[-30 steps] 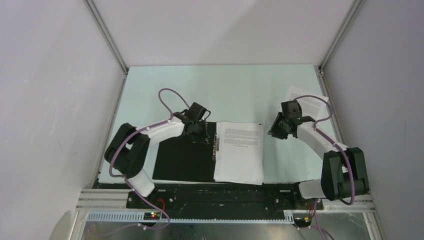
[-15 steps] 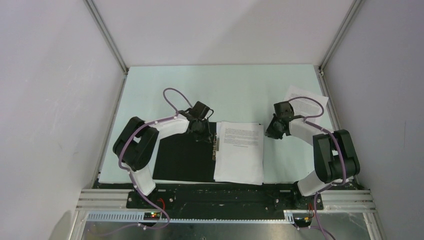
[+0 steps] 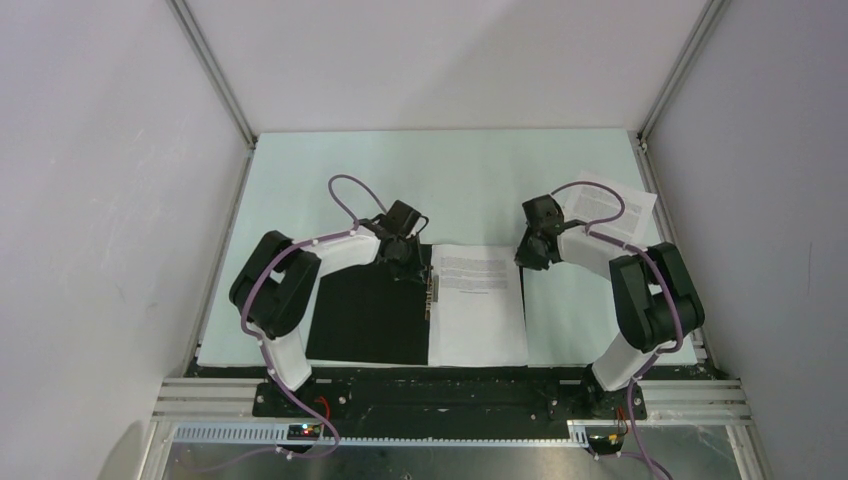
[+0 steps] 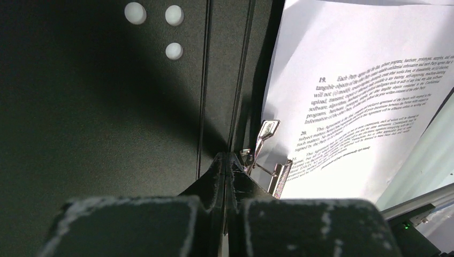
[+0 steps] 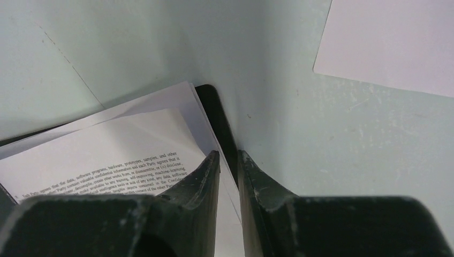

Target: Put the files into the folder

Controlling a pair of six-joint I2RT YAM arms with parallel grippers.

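Folder [image 3: 365, 320] lay open, files [image 3: 478, 310] on its right half, loose sheet [image 3: 630, 210] far right, we saw left gripper [image 4: 226, 159] squeezed shut by the metal clip [image 4: 265, 155], right gripper [image 5: 229, 158] at the folder's corner, its grip we could not tell.

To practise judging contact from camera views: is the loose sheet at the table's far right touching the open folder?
Apart. The right wrist view shows a strip of bare table between the loose sheet and the folder corner.
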